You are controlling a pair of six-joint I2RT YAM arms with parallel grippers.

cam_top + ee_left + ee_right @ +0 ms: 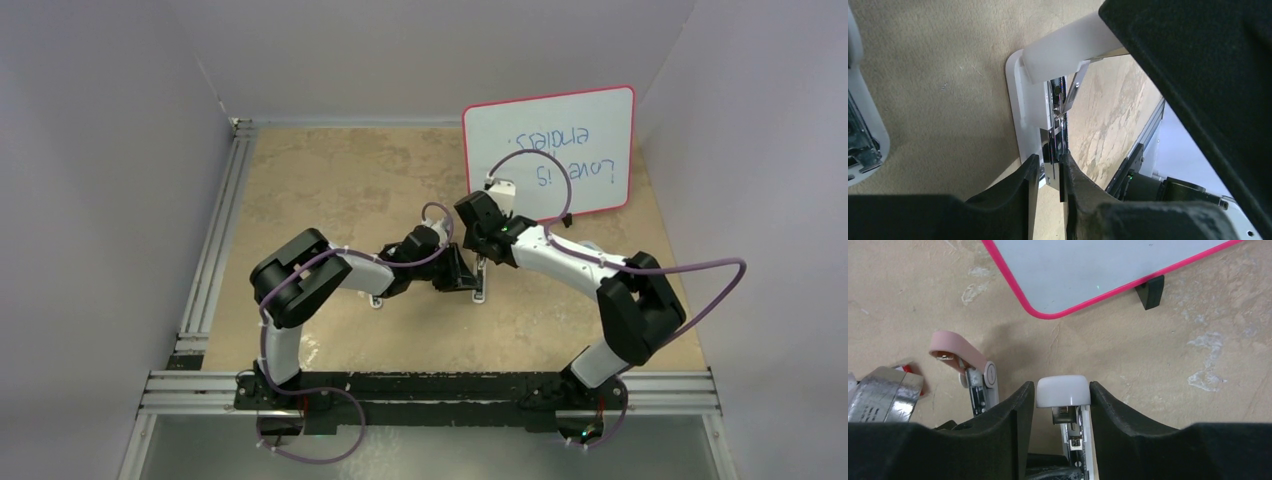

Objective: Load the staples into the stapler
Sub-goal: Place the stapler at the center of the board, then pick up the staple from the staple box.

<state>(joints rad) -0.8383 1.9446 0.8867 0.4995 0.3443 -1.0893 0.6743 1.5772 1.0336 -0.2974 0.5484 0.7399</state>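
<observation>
The white stapler (1020, 95) stands open, its white cap (1063, 390) lifted off the metal magazine (1054, 142). My left gripper (1048, 162) is just opening at the front end of that magazine and base. My right gripper (1062, 387) is open; its fingers closely flank the cap, with a sliver of gap on the left side. In the top view both grippers meet at the stapler (480, 285) in the middle of the table. At the left edge of the right wrist view is the silvery-grey camera on my left wrist, with a red box corner (906, 368) beside it.
A pink mini stapler (960, 357) lies left of my right gripper; its white body (863, 135) shows at the left edge of the left wrist view. A pink-framed whiteboard (550, 160) stands on black feet at the back right. Aluminium rails (215, 240) edge the table.
</observation>
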